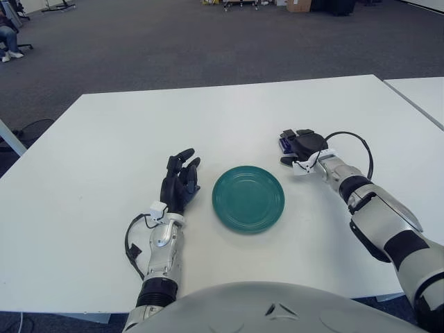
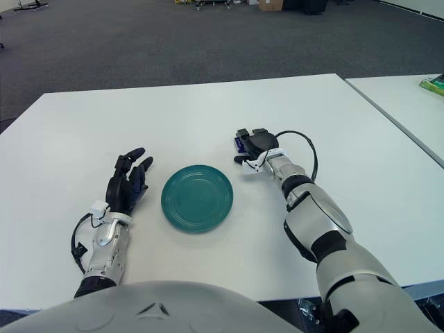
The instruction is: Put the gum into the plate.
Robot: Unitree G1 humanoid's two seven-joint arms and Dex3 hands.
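The gum [image 1: 282, 143], a small blue-purple pack, lies on the white table [image 1: 104, 139] just right of and beyond the round teal plate [image 1: 248, 198]. My right hand [image 1: 291, 147] is over the pack, palm down. Its fingers curl over the pack and its thumb [image 1: 286, 160] stands apart on the near side, so most of the pack is hidden. The pack stays on the table, and the plate holds nothing. My left hand [image 1: 179, 182] shows just left of the plate, fingers spread and holding nothing.
A second white table [image 1: 423, 90] stands to the right across a narrow gap, with a green object [image 2: 433, 84] on it. Dark carpet lies beyond the table's far edge. A black cable [image 1: 350, 142] loops off my right wrist.
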